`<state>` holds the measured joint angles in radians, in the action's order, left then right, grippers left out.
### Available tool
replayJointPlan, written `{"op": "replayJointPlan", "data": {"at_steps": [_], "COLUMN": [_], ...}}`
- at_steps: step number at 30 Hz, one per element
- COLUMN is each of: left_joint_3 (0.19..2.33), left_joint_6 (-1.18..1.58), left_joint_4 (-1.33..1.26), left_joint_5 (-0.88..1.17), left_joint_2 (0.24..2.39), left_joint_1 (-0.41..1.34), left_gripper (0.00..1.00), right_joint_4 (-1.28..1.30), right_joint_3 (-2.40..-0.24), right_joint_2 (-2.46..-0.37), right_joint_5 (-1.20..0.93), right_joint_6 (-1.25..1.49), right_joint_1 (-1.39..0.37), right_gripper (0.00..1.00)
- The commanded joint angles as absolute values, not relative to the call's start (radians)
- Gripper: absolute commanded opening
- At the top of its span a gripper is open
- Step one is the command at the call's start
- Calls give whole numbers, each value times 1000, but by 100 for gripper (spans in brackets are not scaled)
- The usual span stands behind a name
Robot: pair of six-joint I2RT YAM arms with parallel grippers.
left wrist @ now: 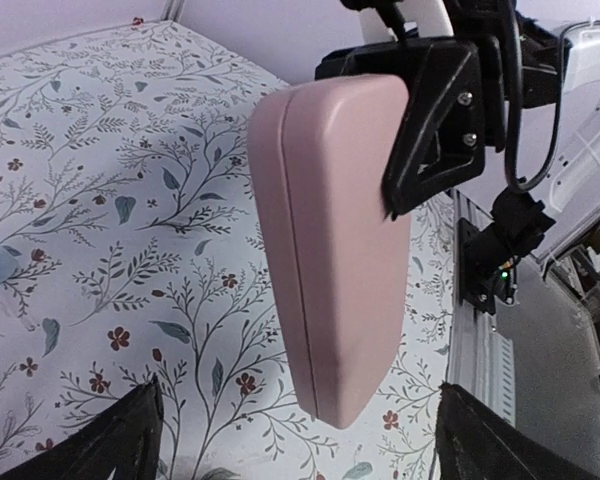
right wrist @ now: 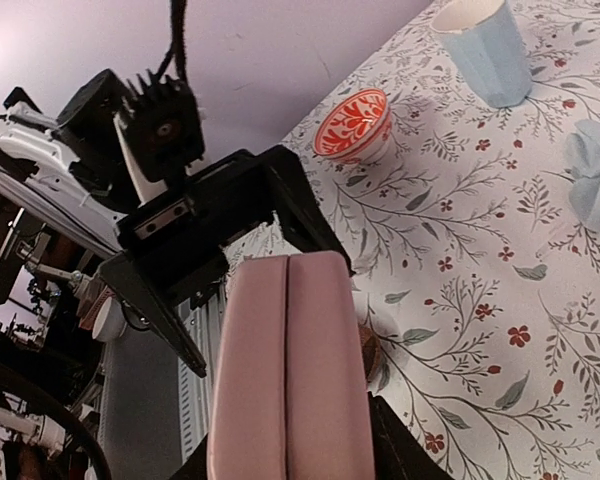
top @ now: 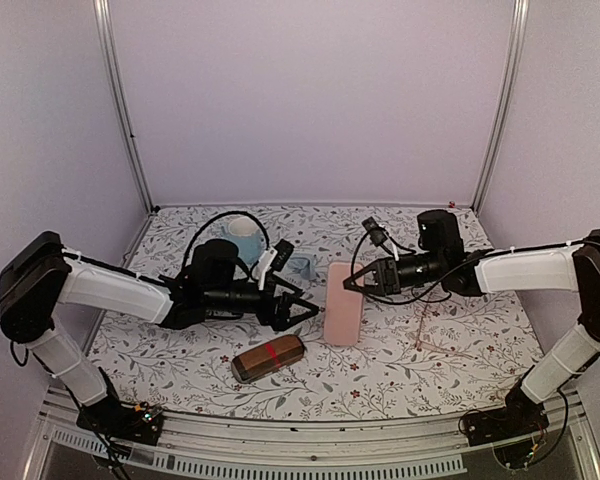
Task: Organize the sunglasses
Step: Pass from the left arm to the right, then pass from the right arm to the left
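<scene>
My right gripper (top: 356, 282) is shut on the far end of the pink oblong case (top: 343, 303) and holds it tilted above the table. In the right wrist view the closed case (right wrist: 290, 370) fills the space between my fingers. My left gripper (top: 298, 304) is open and empty, with its fingers spread just left of the case's near end. In the left wrist view the case (left wrist: 330, 250) hangs ahead of the open jaws. The pale pinkish-tan sunglasses (top: 427, 322) lie on the table under my right arm. The black wire-frame pair is not visible.
The brown red-banded case (top: 268, 357) lies near the front, below my left gripper. A pale blue cup (top: 245, 235) and a small pale blue object (top: 300, 265) stand behind my left arm. A red-patterned bowl (right wrist: 352, 122) shows in the right wrist view.
</scene>
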<state>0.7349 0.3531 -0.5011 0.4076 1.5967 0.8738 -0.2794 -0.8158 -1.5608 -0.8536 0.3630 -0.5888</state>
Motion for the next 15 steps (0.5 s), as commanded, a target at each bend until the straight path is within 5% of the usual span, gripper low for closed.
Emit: {"op": "replayJointPlan", "data": {"at_steps": [1,15], "left_joint_3": [740,827], "left_joint_6": [429,510], "left_joint_4": [-646,-799], "left_joint_5": [668,703], "left_joint_2": [1642,1790], "left_joint_1": [855,892], "left_gripper": [95,74], "right_joint_4": [-292,-545], "right_joint_3": [-859,-822], "right_joint_2": [-1508,-1502], "right_joint_5": [-1031,-1090], "right_joint_6": [294,486], "right_joint_1": [-588,-589], "right_gripper": [37,35]}}
